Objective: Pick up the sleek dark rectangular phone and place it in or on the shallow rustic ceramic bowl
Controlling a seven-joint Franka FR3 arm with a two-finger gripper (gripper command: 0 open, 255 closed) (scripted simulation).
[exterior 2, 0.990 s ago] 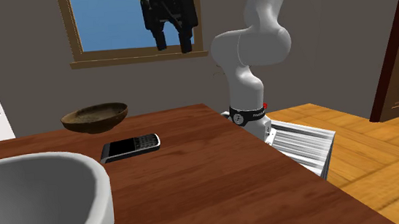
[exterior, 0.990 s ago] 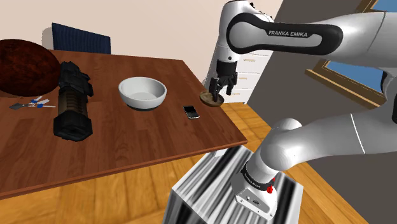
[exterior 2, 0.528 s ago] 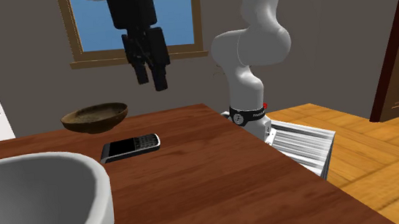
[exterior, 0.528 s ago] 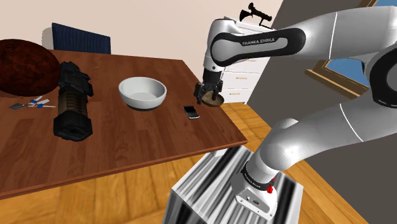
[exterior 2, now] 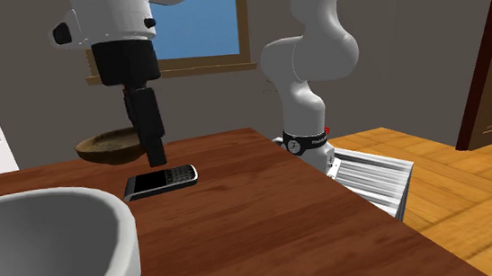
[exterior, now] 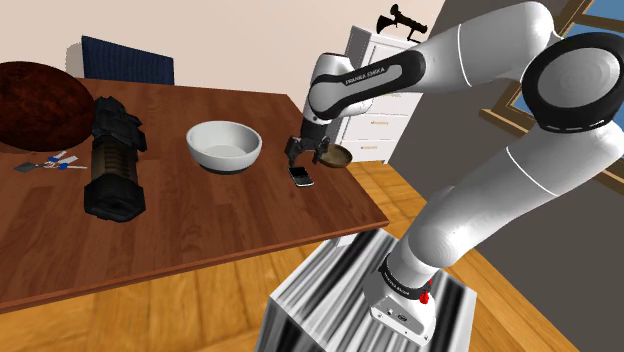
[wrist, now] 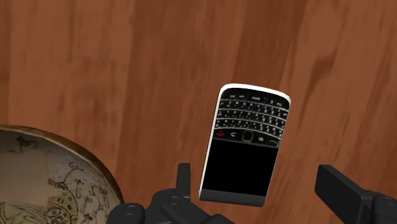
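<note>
"A brown wooden tabletop, with a window in the wall behind the arm. Where is the phone?"

"The black phone lies flat near the tabletop's edge, keypad up. It is just beside the shallow brown bowl and not touching it."

"And the hand?"

"The hand hangs right over the phone, pointing down. Its fingers stand apart, with the phone's screen end between them, and neither clasps it."

"Anything else?"

"A white bowl sits farther in, with a bulky black object beyond it."
</note>
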